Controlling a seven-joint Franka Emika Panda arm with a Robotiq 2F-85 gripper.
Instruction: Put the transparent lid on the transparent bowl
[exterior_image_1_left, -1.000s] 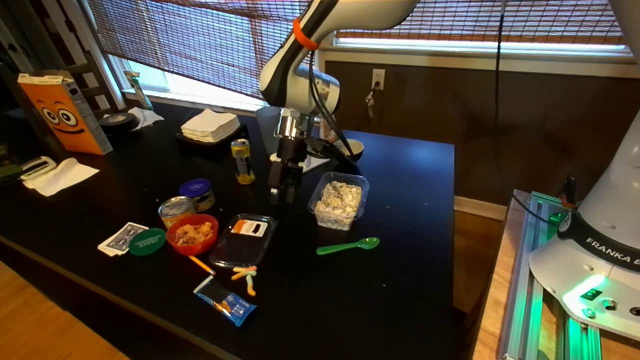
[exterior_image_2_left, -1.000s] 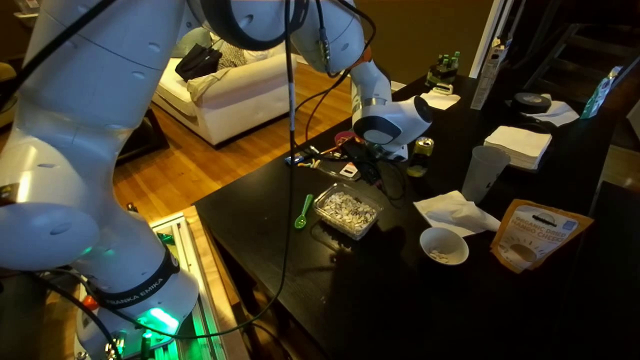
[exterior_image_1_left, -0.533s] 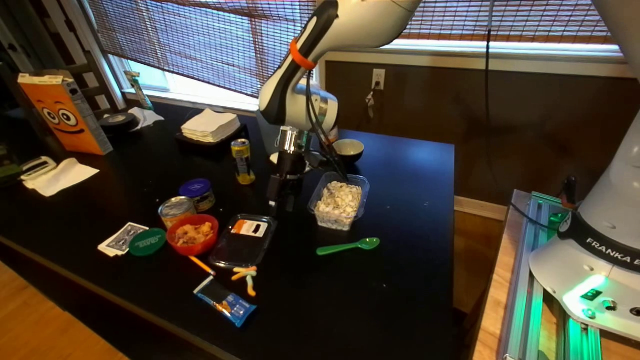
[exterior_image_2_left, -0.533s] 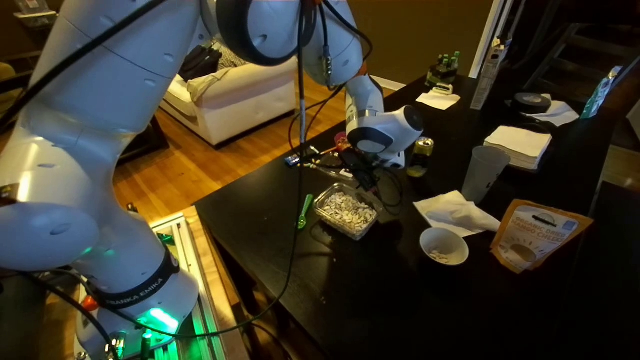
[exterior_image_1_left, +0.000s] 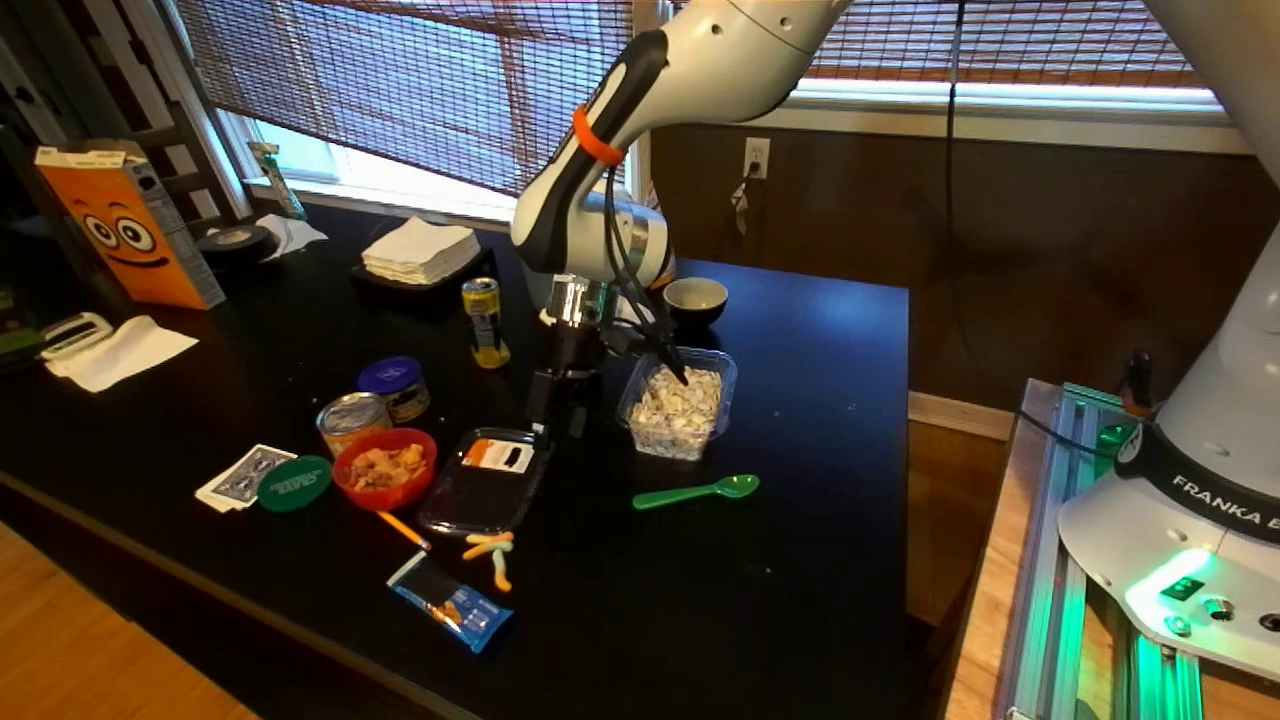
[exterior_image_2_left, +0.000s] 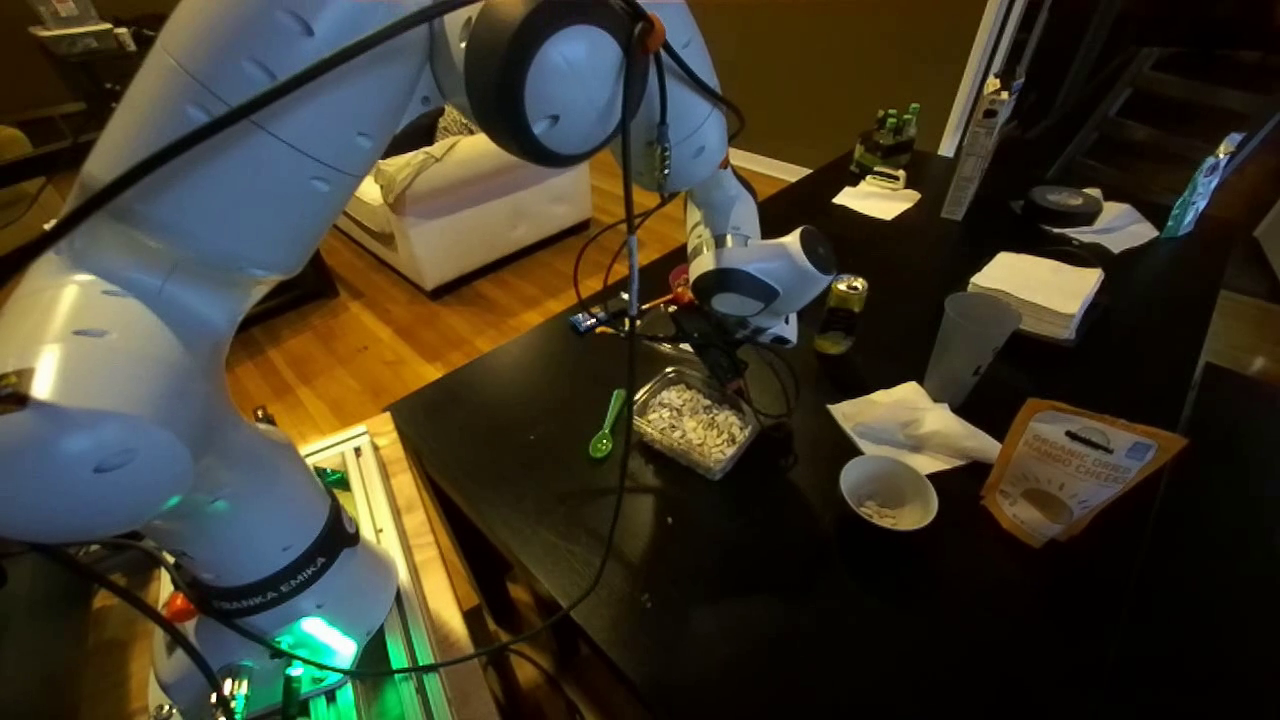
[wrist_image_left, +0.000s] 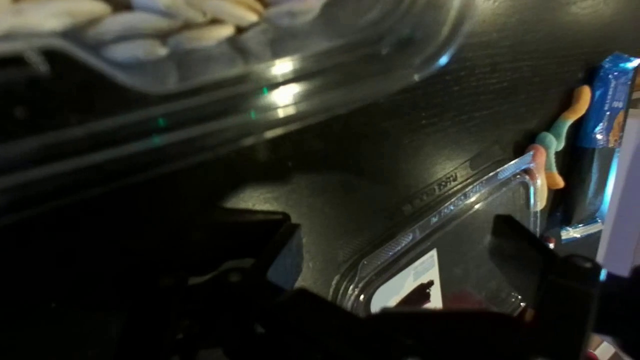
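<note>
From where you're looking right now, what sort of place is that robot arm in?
Most likely a home, perhaps its living or dining area: a pale sofa stands on a wooden floor, and woven blinds hang behind the dark table.

Both exterior views down onto the table (exterior_image_1_left: 590, 520), wrist view closer.

Woven blinds (exterior_image_1_left: 400, 90) hang over the windows (exterior_image_1_left: 385, 174), one blind's lower edge slanting, with brightness beneath. The brown wall (exterior_image_1_left: 830, 220) bears a white outlet (exterior_image_1_left: 757, 158). In an exterior view, wood floor (exterior_image_2_left: 400, 345) lies between a pale sofa (exterior_image_2_left: 490, 200) and the black worktop (exterior_image_2_left: 950, 620).
</note>
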